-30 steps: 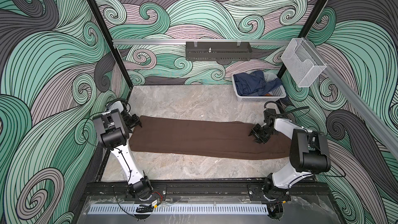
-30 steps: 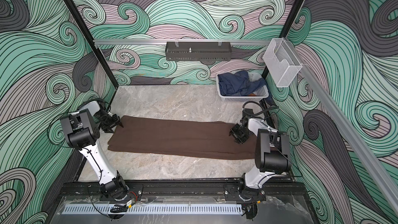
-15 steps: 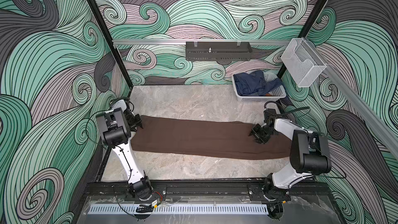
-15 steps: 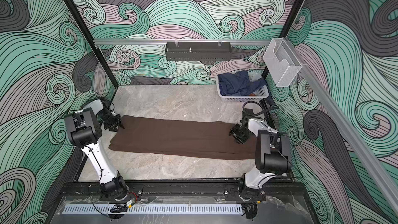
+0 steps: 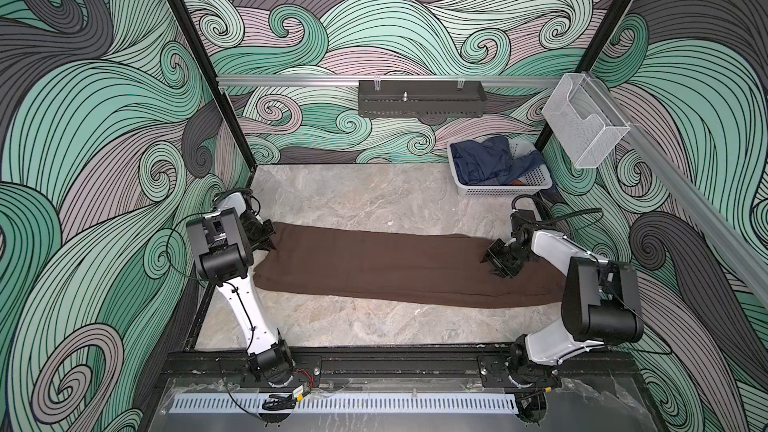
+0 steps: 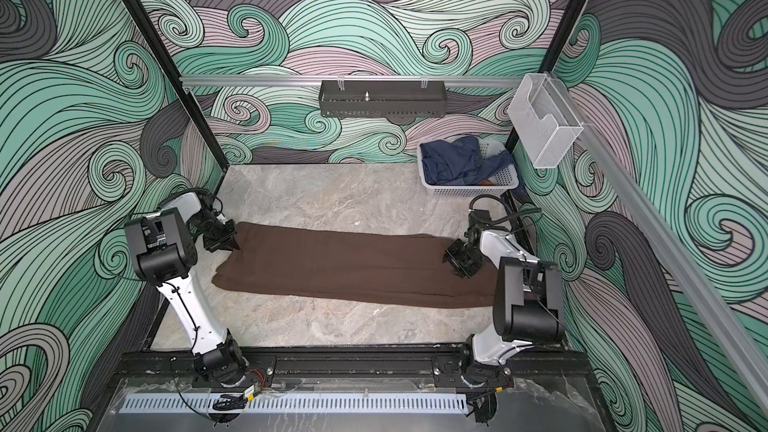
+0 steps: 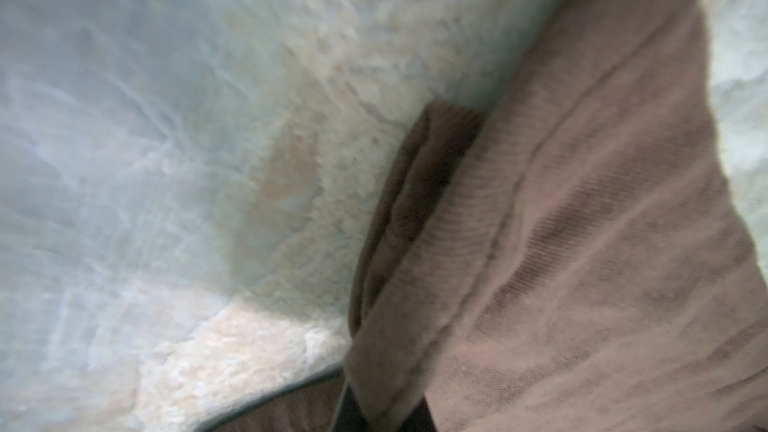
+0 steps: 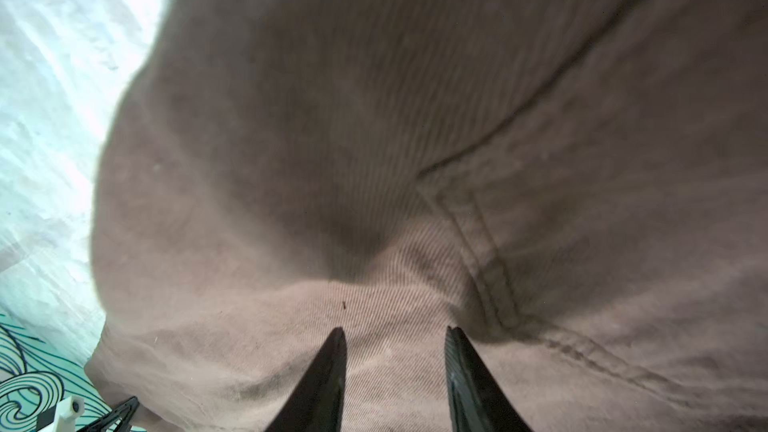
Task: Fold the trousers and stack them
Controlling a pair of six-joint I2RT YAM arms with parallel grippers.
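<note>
The dark brown trousers point(image 5: 395, 263) point(image 6: 340, 263) lie flat and long across the marble table in both top views. My left gripper point(image 5: 272, 245) point(image 6: 235, 245) is at their far left corner. In the left wrist view it point(image 7: 382, 417) is shut on a pinched fold of the trousers' hem point(image 7: 582, 263). My right gripper point(image 5: 488, 265) point(image 6: 449, 265) rests on the right part of the trousers. The right wrist view shows it point(image 8: 395, 338) open, its tips apart on smooth brown cloth point(image 8: 332, 118) beside a seam.
A white basket point(image 5: 498, 189) point(image 6: 465, 191) holding navy denim point(image 5: 486, 162) stands at the back right. A black tray point(image 5: 419, 99) hangs on the rear rail, and a clear wire holder point(image 5: 582, 130) on the right rail. Bare marble point(image 5: 353, 197) lies behind the trousers.
My left gripper moved in to the trousers' left corner and closed on the cloth. The right arm shifted slightly, and the trousers' right end stayed still.
</note>
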